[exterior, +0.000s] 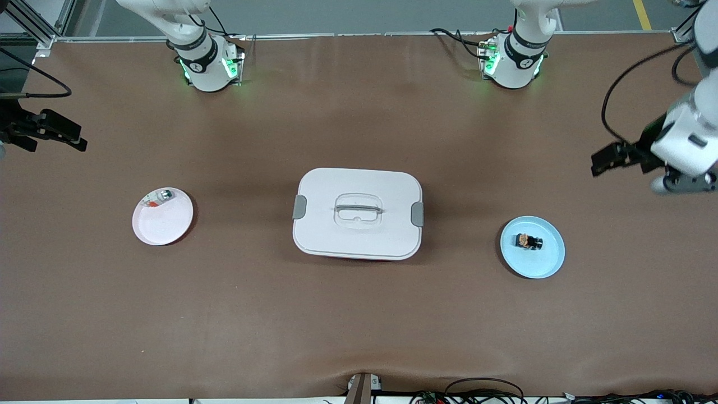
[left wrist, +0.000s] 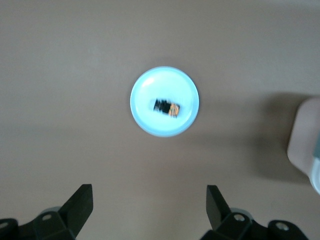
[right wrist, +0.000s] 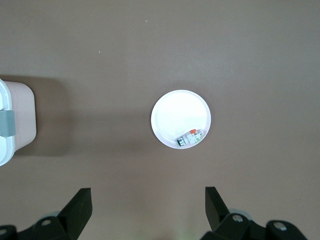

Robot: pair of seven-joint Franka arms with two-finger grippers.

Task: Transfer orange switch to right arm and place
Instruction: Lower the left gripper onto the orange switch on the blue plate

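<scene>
The orange switch (exterior: 529, 241), a tiny black block with an orange-tan band, lies on a light blue plate (exterior: 547, 261) toward the left arm's end of the table. The left wrist view shows both the switch (left wrist: 166, 107) and the plate (left wrist: 150, 85). My left gripper (exterior: 599, 164) hangs open and empty over the bare table at that end, apart from the plate; its jaws stand wide apart in its wrist view (left wrist: 149, 192). My right gripper (exterior: 76, 140) hangs open and empty over the right arm's end of the table (right wrist: 148, 195).
A white lidded box (exterior: 357, 213) with grey latches stands mid-table between the plates. A white plate (exterior: 162, 224) toward the right arm's end holds a small pale clear-and-green piece (exterior: 159, 197), also in the right wrist view (right wrist: 191, 138). Cables run along the table's near edge.
</scene>
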